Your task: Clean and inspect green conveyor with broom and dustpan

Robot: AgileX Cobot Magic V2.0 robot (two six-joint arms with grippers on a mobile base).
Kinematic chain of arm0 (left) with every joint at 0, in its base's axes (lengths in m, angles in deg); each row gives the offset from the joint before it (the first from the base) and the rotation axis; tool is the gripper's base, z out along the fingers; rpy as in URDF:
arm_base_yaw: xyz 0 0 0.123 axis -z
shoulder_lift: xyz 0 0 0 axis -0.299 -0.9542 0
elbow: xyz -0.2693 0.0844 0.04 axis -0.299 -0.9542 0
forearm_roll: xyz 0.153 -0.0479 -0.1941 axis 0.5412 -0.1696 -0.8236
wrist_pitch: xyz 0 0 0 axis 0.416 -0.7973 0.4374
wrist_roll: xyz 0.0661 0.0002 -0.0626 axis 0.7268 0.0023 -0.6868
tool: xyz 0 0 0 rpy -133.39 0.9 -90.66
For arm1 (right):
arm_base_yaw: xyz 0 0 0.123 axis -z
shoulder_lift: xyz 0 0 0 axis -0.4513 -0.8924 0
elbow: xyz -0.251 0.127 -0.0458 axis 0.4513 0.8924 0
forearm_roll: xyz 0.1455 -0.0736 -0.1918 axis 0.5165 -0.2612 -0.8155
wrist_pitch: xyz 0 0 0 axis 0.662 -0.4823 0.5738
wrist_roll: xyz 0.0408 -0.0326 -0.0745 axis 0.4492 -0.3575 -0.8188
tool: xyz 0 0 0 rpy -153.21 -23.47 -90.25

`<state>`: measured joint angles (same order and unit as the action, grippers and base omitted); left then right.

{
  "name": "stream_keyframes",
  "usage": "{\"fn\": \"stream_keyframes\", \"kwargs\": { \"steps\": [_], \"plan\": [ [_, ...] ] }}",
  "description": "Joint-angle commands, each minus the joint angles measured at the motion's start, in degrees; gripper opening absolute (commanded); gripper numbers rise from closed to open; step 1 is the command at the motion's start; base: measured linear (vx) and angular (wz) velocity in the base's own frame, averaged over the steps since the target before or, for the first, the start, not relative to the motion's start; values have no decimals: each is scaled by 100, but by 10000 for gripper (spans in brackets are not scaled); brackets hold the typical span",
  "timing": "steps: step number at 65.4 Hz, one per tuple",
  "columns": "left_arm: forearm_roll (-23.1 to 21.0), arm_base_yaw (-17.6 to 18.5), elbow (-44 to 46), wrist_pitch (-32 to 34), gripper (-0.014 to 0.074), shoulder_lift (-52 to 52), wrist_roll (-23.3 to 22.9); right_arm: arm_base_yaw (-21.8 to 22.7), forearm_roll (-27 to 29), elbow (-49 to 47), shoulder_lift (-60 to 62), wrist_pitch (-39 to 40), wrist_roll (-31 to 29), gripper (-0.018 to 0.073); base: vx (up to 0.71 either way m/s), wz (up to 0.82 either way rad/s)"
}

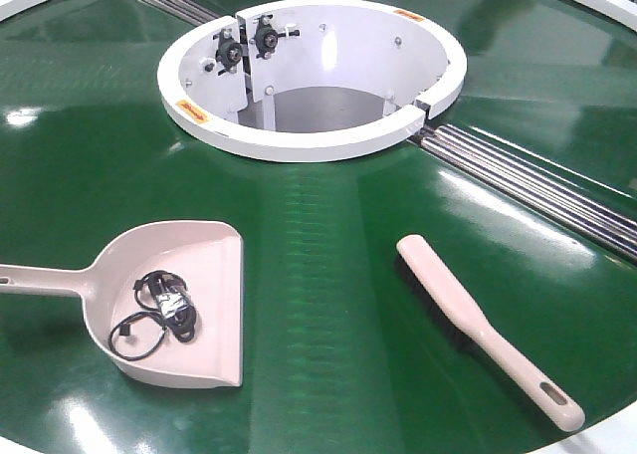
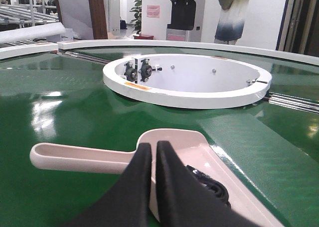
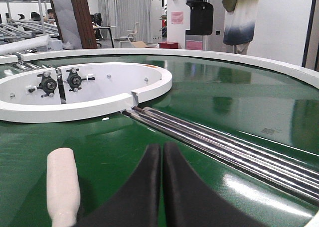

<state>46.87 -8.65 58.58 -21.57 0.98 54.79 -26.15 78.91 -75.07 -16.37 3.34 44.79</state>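
Dustpan and broom lay apart on the conveyor.
Left gripper and right gripper both had jaws closed, empty; a black corded item sat in the dustpan.

- On the green conveyor before me, the dustpan lies left and the broom right, well apart.
- A tangle of cable with a small device sits in the dustpan.
- Behind both, the ring-shaped housing sits mid-belt.
- Steel rollers run rightward from the housing, behind the broom.
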Motion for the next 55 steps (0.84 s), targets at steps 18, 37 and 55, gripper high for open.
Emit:
{"fn": "stream_keyframes", "kwargs": {
  "steps": [18, 37, 55],
  "plan": [
    [-29, 0, -51, 398, -6, 81, 5, 29, -61, 19, 61, 439, 13, -8, 0, 0],
    [-29, 0, -51, 398, -6, 81, 5, 29, -61, 19, 61, 439, 13, -8, 0, 0],
    [-29, 0, -51, 398, -6, 81, 5, 29, -61, 19, 61, 439, 13, -8, 0, 0]
  ]
}}
